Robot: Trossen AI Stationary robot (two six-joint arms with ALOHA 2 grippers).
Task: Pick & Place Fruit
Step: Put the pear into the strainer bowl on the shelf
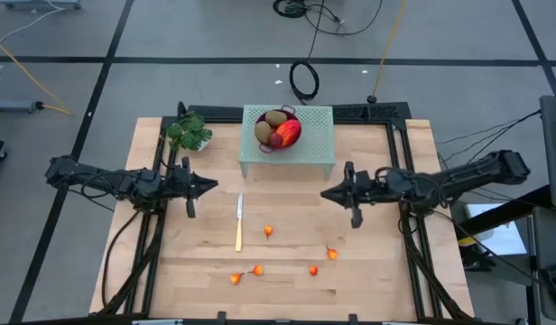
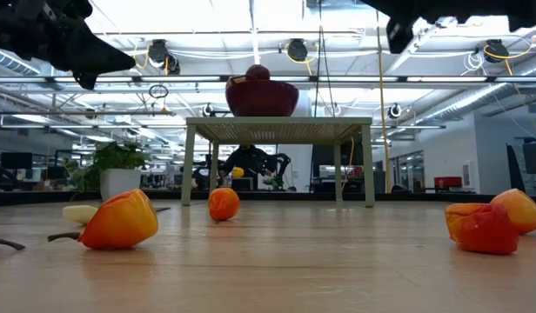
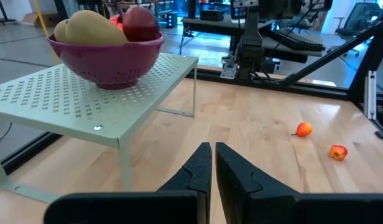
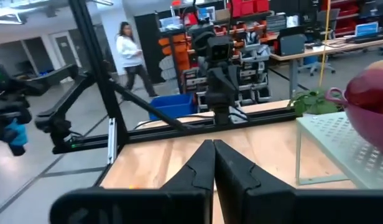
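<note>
While both grippers, left [image 1: 208,187] and right [image 1: 327,193], hang shut mid-table, I'd open right, drop on fruit [image 1: 332,254] near front edge, lift to bowl [image 1: 278,132].

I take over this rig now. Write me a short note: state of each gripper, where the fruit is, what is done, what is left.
Left gripper: shut, empty, above the table beside the knife.
Right gripper: shut, empty, above the table on the other side.
Done: the mango-like fruit, two kiwi-like fruits and a dark red ball lie in the purple bowl on the green perforated stand.
Left: five small orange-red fruits lie loose on the table in front of the stand.
</note>
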